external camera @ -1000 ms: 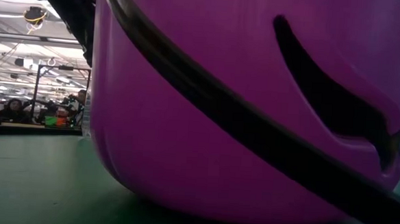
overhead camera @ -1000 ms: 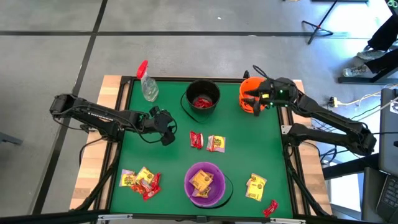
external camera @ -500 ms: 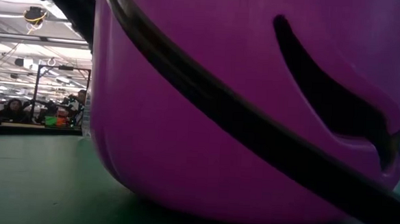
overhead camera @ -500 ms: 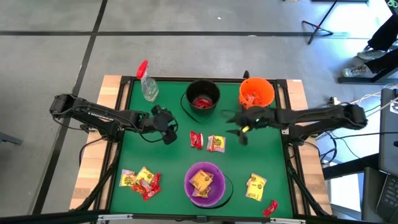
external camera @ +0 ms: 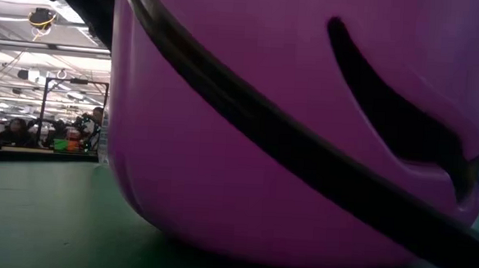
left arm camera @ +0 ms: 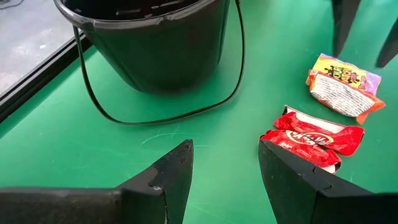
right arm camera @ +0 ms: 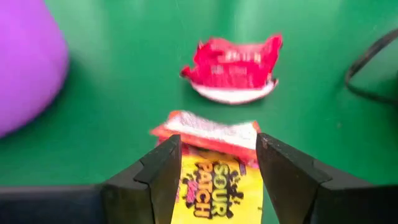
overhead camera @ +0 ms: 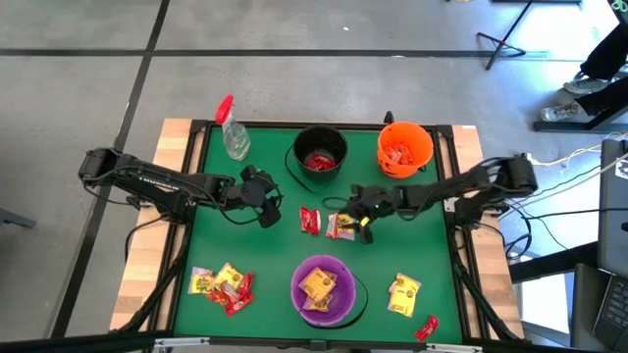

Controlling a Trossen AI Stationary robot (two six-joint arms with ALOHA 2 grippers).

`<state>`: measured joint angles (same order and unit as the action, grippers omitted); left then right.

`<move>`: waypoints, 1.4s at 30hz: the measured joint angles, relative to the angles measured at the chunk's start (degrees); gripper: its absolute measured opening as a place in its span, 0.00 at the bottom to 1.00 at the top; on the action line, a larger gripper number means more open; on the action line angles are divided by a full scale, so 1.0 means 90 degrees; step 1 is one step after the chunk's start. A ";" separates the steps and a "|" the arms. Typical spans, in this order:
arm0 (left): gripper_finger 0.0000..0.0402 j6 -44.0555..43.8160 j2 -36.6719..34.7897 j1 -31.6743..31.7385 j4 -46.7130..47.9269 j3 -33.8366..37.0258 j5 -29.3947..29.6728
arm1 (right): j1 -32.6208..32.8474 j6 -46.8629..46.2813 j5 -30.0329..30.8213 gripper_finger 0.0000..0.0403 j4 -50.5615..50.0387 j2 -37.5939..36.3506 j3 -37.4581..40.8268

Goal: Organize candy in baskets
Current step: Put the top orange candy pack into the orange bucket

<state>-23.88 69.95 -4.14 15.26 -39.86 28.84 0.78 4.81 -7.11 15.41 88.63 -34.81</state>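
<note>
Your right end effector [right arm camera: 214,180] hangs low over the middle of the counter [overhead camera: 275,265] with its fingers spread wide, straddling the yellow packet [right arm camera: 214,186]. Expect that packet to be light, thin and crinkly, likely slick in its wrapper and soft enough to buckle, so pinch across its flat middle rather than at a sealed end, and press down enough that it does not skate on the green surface. Just beyond it lies the red packet [right arm camera: 231,59], close beside it but not touching. Your left end effector [left arm camera: 227,168] waits open and empty nearby, to the left of the red packet and the black bucket [left arm camera: 149,43]. The purple bucket [overhead camera: 323,290] sits at the near edge with yellow candy inside; the orange bucket [overhead camera: 404,147] stands at the far side beside the black one, both holding red pieces. More packets lie loose at both near corners.
</note>
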 joint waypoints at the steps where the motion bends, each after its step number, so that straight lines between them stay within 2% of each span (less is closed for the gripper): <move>1: 0.43 0.0000 0.0000 0.0000 -0.0002 0.0000 0.0000 | 0.0000 0.0001 -0.0001 0.51 0.0082 0.0122 0.0000; 8: 0.43 0.0000 0.0000 0.0000 -0.0005 0.0000 0.0000 | 0.0000 0.0003 0.0004 0.51 0.0612 0.0597 0.0000; 10: 0.43 0.0000 0.0000 0.0000 -0.0005 0.0000 0.0000 | 0.0000 0.0081 0.0184 0.51 0.0767 0.0656 0.0000; 16: 0.43 -0.0007 0.0000 0.0000 0.0000 0.0000 0.0000 | 0.0105 0.0955 0.0574 0.51 0.0746 0.0766 0.0000; 23: 0.43 -0.0012 0.0000 0.0000 0.0001 0.0000 -0.0090 | 0.0308 0.1461 0.0624 0.51 0.0843 0.0766 -0.0002; 35: 0.43 -0.0013 0.0000 0.0000 -0.0244 0.0000 -0.0097 | 0.0287 0.1662 0.0691 0.51 0.0844 0.0772 -0.0003; 42: 0.43 -0.0018 0.0000 0.0000 -0.0297 0.0000 -0.0112 | 0.0287 0.1649 0.0732 0.51 0.1221 0.1249 -0.0015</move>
<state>-24.05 69.95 -4.14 12.59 -39.86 27.83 3.36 19.65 -0.52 26.40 99.87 -34.95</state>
